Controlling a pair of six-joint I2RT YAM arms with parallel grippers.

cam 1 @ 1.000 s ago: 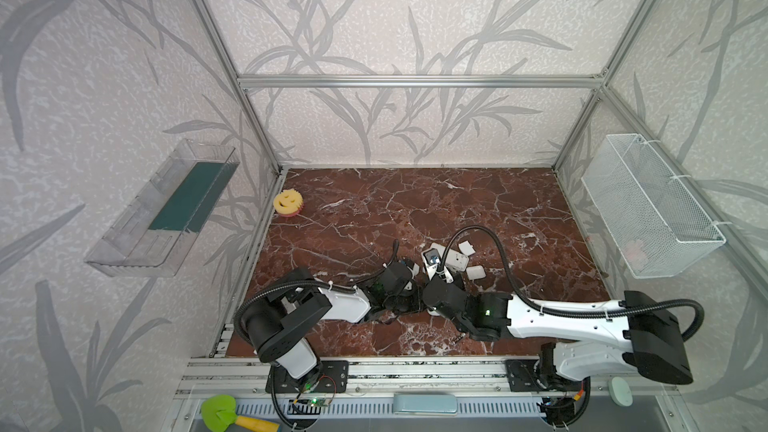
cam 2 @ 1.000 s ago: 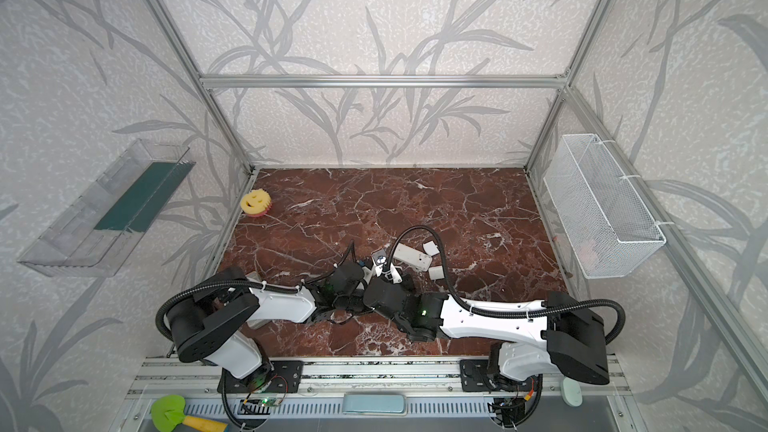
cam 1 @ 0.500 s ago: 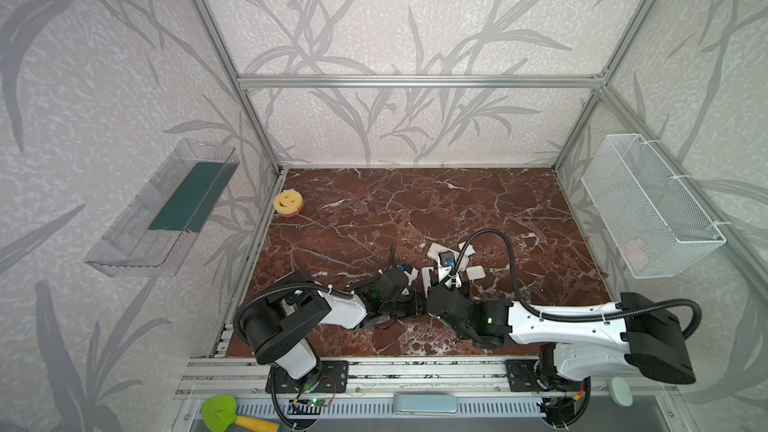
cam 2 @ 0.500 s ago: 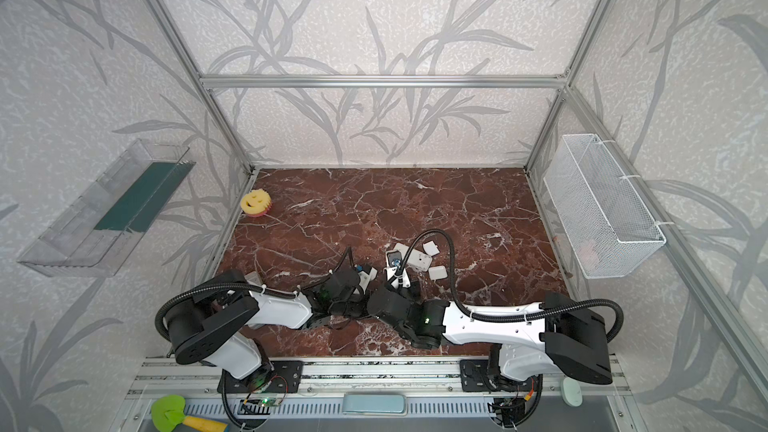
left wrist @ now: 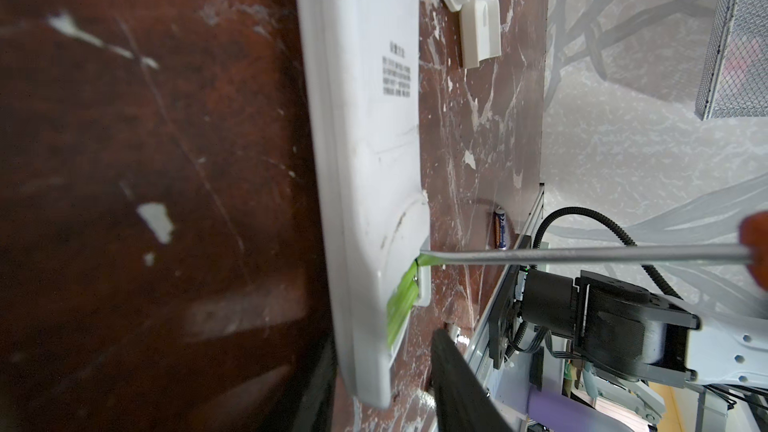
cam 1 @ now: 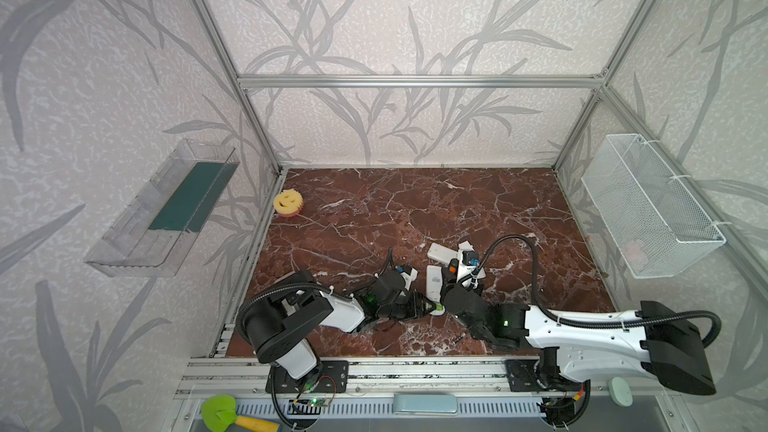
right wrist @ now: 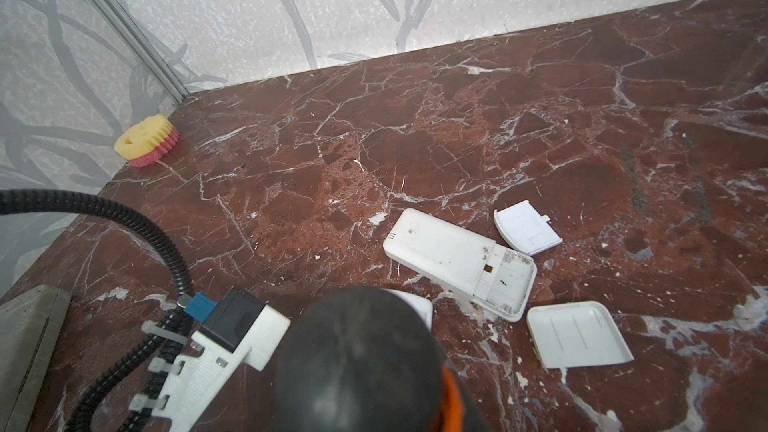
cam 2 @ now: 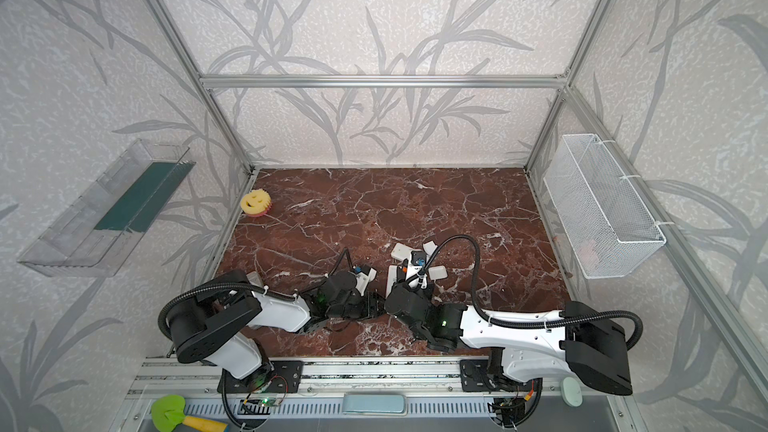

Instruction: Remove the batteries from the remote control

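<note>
1. So the left gripper [cam 1: 429,306] had just eased off, jaws spread either side of the remote [left wrist: 365,118], gap showing.
2. The right gripper [cam 1: 454,264] stayed clamped on the screwdriver [left wrist: 582,255], tip wedged at a lime green battery [left wrist: 401,305] in the remote's bay.
3. Looked nearly ready to pop; a dark battery [left wrist: 500,229] already lay loose on the table [left wrist: 478,118].
</note>
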